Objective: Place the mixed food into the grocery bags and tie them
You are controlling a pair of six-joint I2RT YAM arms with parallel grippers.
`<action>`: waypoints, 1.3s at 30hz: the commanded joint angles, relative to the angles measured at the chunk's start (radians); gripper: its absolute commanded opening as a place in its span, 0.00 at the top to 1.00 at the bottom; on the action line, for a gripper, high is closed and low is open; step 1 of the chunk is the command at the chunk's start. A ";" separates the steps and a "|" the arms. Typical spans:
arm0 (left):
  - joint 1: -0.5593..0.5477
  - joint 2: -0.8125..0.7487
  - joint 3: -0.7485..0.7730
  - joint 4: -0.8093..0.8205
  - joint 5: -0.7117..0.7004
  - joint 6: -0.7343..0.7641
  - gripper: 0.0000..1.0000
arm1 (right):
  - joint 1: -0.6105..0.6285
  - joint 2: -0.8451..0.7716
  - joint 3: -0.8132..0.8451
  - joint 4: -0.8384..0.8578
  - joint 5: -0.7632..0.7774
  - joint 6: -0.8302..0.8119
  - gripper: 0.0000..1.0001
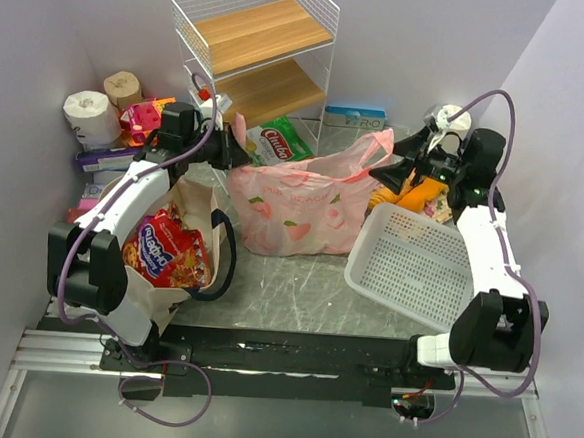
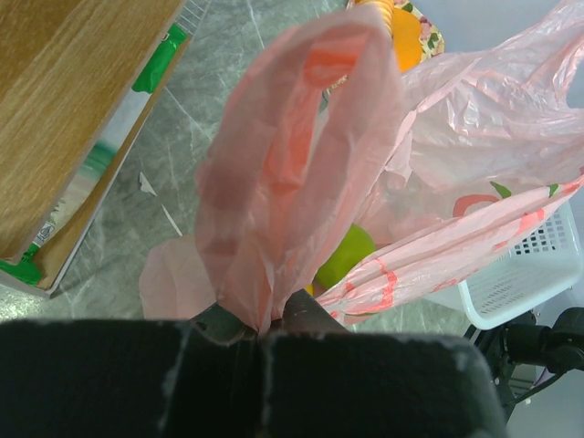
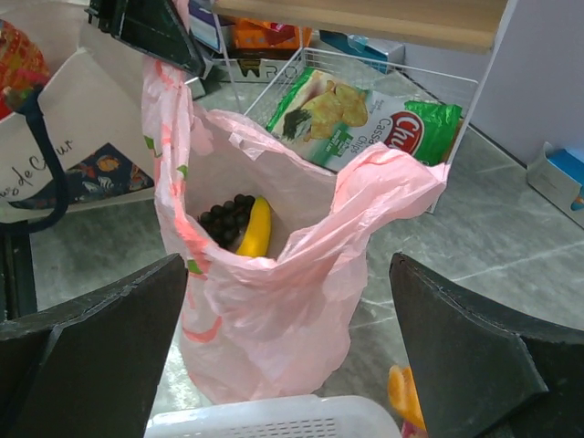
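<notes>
Far left of the top view, the canvas tote [image 1: 200, 213] slumps open beside the left arm, mouth facing up. A red-and-purple snack packet [image 1: 164, 253] sits in it with its long side running roughly left to right.

Next over, the left gripper [image 1: 234, 153] is clamped tight on one loop handle [image 2: 292, 173] of the pink bag [image 1: 298, 204]. In the left wrist view the loop runs straight up the frame from the pinched jaws, pulled into a tall narrow strip.

The bag sits mid-table with its long axis left to right, one handle at each end and the mouth open on top. Looking inside:
- a banana [image 3: 256, 228] standing nearly upright against the inner wall
- dark grapes [image 3: 226, 219] just left of it, touching
- a green apple [image 2: 345, 255] low down, seen through the gap in the left wrist view

Behind the bag, a green chips bag [image 1: 277, 143] leans at the foot of the wire shelf [image 1: 255, 36].

Right of centre, the right gripper [image 1: 387, 174] has its fingers spread wide, holding nothing. It points left at the bag's free handle [image 3: 401, 178], which droops out to the right, and I can't tell if they touch.

Lower right, the white basket [image 1: 414, 263] lies tilted — nothing in it that I can see.
</notes>
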 commanded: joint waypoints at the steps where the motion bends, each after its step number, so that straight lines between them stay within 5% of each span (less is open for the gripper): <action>1: -0.010 0.016 0.056 0.024 0.041 0.033 0.99 | -0.006 0.046 0.047 0.105 -0.049 -0.029 0.01; 23: -0.011 -0.006 0.050 -0.007 0.015 0.023 0.99 | 0.092 0.249 0.159 0.330 -0.089 0.117 0.02; 25: -0.011 -0.009 0.046 -0.007 0.013 0.023 0.99 | 0.097 0.256 0.156 0.384 -0.087 0.141 0.09; 26: -0.011 -0.013 0.044 -0.005 0.012 0.023 0.99 | 0.098 0.259 0.156 0.393 -0.077 0.157 0.24; 30: -0.011 -0.027 0.035 -0.007 0.006 0.023 0.99 | 0.097 0.249 0.147 0.415 -0.051 0.157 0.56; 32: -0.010 -0.041 0.021 0.002 0.001 0.017 0.99 | 0.099 0.230 0.127 0.429 -0.041 0.186 0.65; 34: -0.011 -0.053 0.001 0.010 -0.005 0.007 0.99 | 0.097 0.221 0.112 0.462 -0.044 0.215 0.81; 35: -0.011 -0.065 -0.006 0.012 -0.013 0.002 0.99 | 0.098 0.210 0.109 0.464 -0.043 0.240 1.00; 39: -0.011 -0.111 -0.048 0.030 -0.051 -0.053 0.99 | 0.098 0.148 0.053 0.486 -0.026 0.280 1.00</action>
